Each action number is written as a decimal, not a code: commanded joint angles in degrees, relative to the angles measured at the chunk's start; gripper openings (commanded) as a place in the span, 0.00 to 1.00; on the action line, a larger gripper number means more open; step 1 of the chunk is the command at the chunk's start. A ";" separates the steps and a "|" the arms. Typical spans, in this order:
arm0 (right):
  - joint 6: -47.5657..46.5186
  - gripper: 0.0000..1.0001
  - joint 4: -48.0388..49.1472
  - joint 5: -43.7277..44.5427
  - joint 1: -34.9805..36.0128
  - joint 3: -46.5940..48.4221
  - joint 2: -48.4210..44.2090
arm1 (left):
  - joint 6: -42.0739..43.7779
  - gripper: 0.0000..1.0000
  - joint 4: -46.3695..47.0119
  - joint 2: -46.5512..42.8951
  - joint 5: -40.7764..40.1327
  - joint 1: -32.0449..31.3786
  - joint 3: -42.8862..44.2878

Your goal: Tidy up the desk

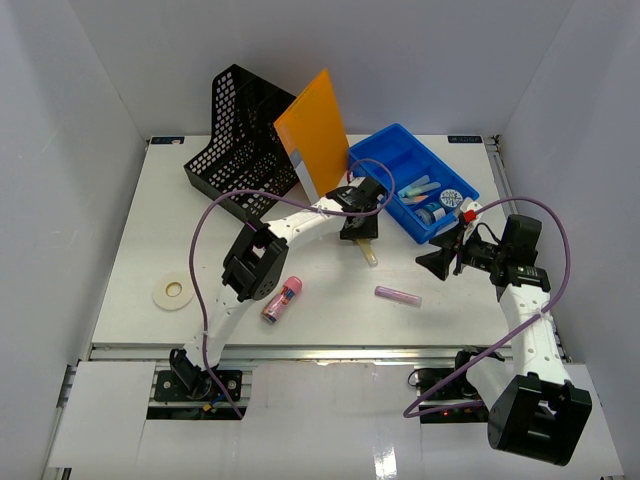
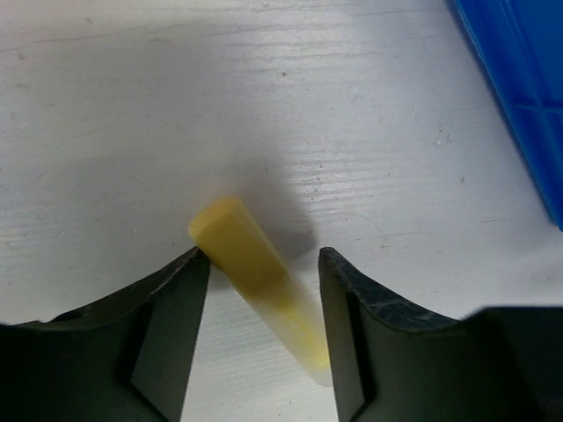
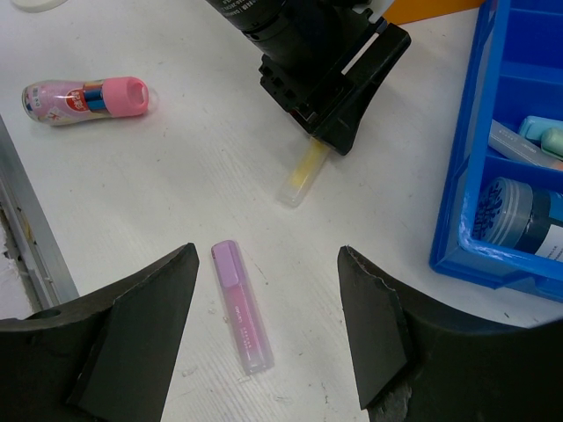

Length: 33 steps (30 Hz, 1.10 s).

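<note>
1. While the desk (image 1: 130,250) is spread beneath both arms, with their bases at its six o'clock edge, loose items are seen scattered on it. A yellow marker (image 2: 242,246) lies near the centre, a purple marker (image 3: 240,308) toward five o'clock, a pink tube (image 3: 84,97) toward seven o'clock and a tape roll (image 1: 174,291) at eight o'clock.
2. The left gripper (image 2: 264,259) is set astride the yellow marker. Its fingers are parted, one pad is touching the cap corner, and no firm pinch is seen.
3. The right gripper (image 3: 266,255) is spread wide and empty above the purple marker.
4. The blue tray (image 3: 450,246) is placed at two o'clock and partly filled. The black mesh file holder (image 1: 240,130) is placed at eleven o'clock.
5. Since the yellow marker is lying askew between the fingers, it could be spun or squeezed out when they are closed.
6. A grip taken only on the cap end could slip during the lift.
7. Because the tray wall is near and the grippers are close together, a collision could be caused if both are sent trayward together.
</note>
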 commanded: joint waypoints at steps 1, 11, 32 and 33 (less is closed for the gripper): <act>-0.91 0.71 0.57 -1.45 -0.16 0.06 -0.45 | -1.86 0.58 -2.62 4.53 4.87 -1.01 0.55; -1.13 0.71 0.44 -1.69 -0.21 0.10 -0.45 | 1.61 0.54 -5.22 7.51 0.73 -1.09 3.34; -1.98 0.71 -0.41 -3.14 -0.13 -0.08 1.54 | 5.63 0.25 -4.93 5.84 -3.96 -1.89 0.69; -2.05 0.71 -0.73 -3.44 -0.13 0.01 1.82 | 5.32 0.25 -3.99 4.73 -3.13 -1.84 -0.06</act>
